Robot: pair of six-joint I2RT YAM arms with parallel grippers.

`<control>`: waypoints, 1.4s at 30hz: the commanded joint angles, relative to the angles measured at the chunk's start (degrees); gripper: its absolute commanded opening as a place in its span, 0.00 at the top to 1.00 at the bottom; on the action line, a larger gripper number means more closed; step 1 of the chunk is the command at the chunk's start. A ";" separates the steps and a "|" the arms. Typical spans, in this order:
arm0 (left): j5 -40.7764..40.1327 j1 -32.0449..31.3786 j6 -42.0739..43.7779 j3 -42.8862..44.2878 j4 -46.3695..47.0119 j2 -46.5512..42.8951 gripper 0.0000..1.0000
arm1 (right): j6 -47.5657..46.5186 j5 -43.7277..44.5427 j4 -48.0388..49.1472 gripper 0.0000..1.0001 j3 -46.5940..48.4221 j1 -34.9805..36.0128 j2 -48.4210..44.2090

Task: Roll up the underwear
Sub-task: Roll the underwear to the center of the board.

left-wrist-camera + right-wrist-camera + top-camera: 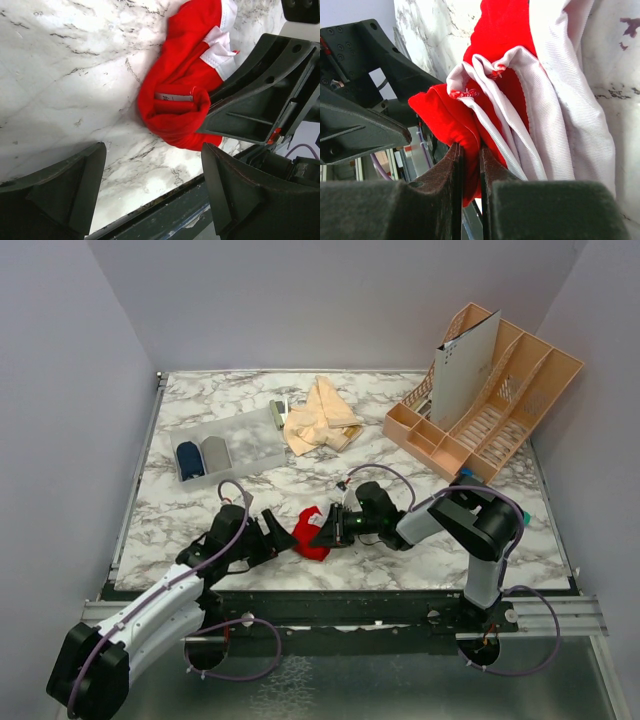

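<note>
From above, the red underwear (310,537) lies bunched on the counter (380,562) near its front edge, with the left pincer (277,531) and the right pincer (328,530) flanking it. Left wrist: the left pincer gapes wide, apparently clear of the cloth. Right wrist: the right pincer clamps a red fold.

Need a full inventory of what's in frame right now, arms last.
red cloth underwear with white-grey trim: 1, red, bunched at the near table edge between the arms
peach-beige cloth garments: one pile, count unclear, back centre
clear plastic bin: 1, transparent, back left
navy rolled bundle, grey rolled bundle: 2, inside the bin
peach plastic divided rack: 1, back right
white flat board: 1, standing in the rack
marble table: 1, white, grey veins
left fingers: black, open, beside the underwear
right fingers: black, shut on the underwear
</note>
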 commanded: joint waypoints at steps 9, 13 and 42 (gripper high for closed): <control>-2.19 -0.77 -3.83 -5.69 9.77 3.64 0.21 | -3.08 4.13 -9.00 0.96 -2.91 0.20 4.78; -4.28 -1.80 -3.96 -6.66 10.85 6.61 0.22 | -2.99 3.74 -8.48 0.95 -2.99 0.18 4.60; -19.63 -10.78 -8.55 -4.00 7.87 18.10 0.73 | -16.82 -0.30 -13.11 0.59 -1.76 0.20 -7.02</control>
